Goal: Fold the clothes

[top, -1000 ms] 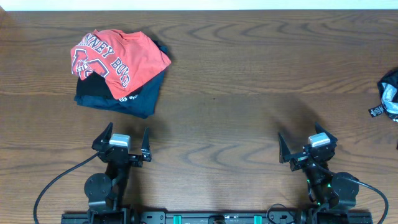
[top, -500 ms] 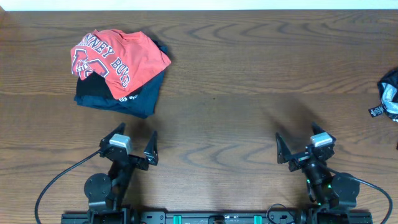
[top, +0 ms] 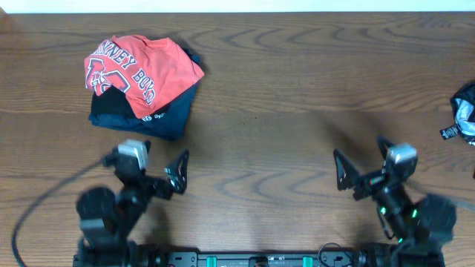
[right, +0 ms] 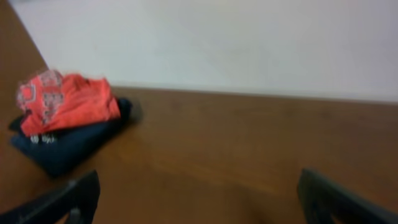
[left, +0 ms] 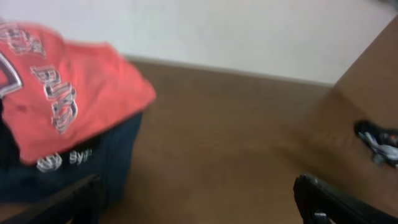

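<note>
- Both arms have risen since earlier; the left gripper [top: 146,165] and right gripper [top: 364,157] gape wide, empty.
- The black jersey [top: 464,111] lies bunched at the right edge of the table [top: 267,89], well apart; the right arm should probably drag it to centre and flatten it first.
- No containers show; far left, the red T-shirt [top: 141,67] tops the navy garment [top: 152,117].

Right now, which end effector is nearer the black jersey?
Right. In the overhead view the right end effector sits below-left of the black jersey at the right edge; the left end effector is far across, by the red shirt.
</note>
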